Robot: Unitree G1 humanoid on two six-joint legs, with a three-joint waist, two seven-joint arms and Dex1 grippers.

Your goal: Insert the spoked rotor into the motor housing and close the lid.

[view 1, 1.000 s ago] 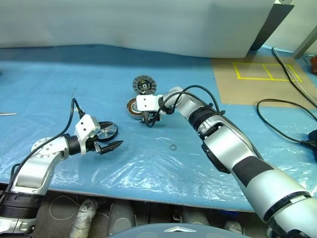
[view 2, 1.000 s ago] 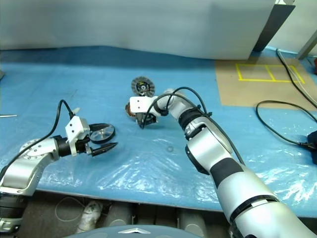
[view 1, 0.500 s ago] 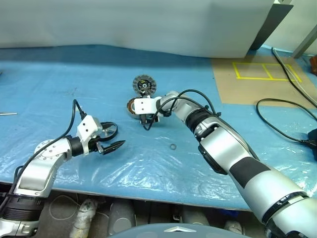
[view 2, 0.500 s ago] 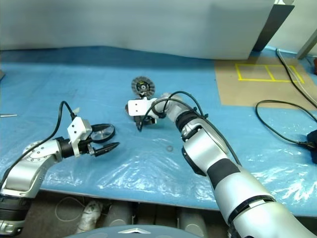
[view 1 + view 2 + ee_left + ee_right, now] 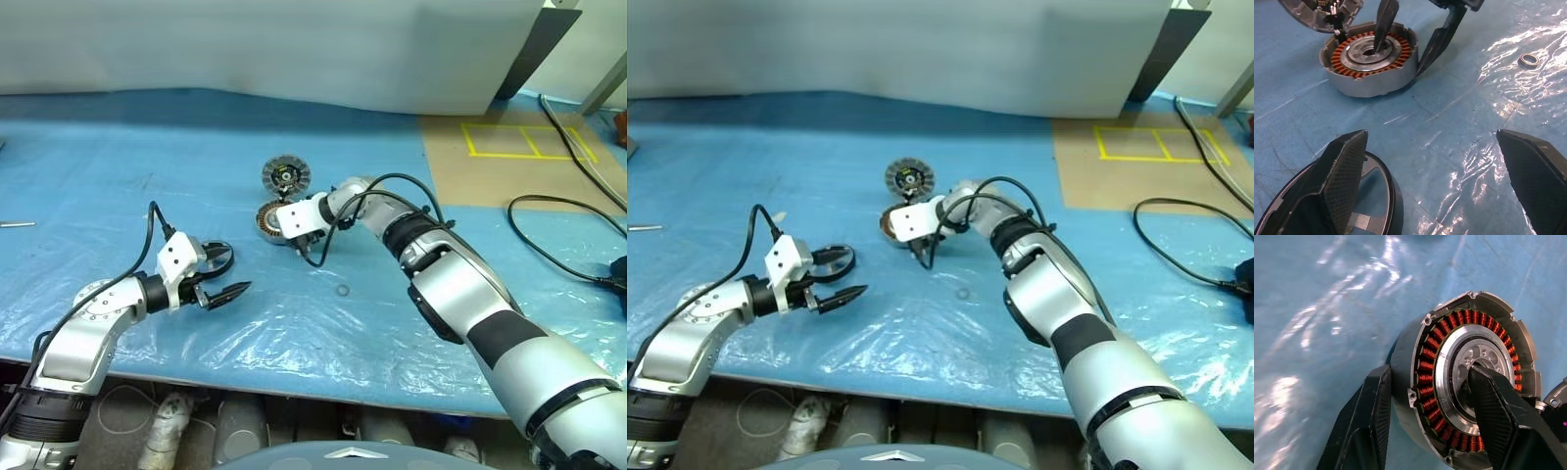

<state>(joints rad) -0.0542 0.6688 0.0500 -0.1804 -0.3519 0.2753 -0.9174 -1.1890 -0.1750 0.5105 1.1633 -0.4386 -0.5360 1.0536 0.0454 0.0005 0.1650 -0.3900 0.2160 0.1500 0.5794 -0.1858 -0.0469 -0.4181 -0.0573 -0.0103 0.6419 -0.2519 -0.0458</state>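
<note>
the right gripper has narrowed across the motor housing wall, one finger in its centre.

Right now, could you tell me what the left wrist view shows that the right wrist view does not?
Left wrist view alone: the open left gripper, the spoked rotor by one of its fingers, and a small ring lying on the blue sheet. Right wrist view alone: a close look at one finger of the right gripper in the centre hole. Both: the motor housing straddled by that gripper, one finger outside its wall, and the lid's edge.
</note>
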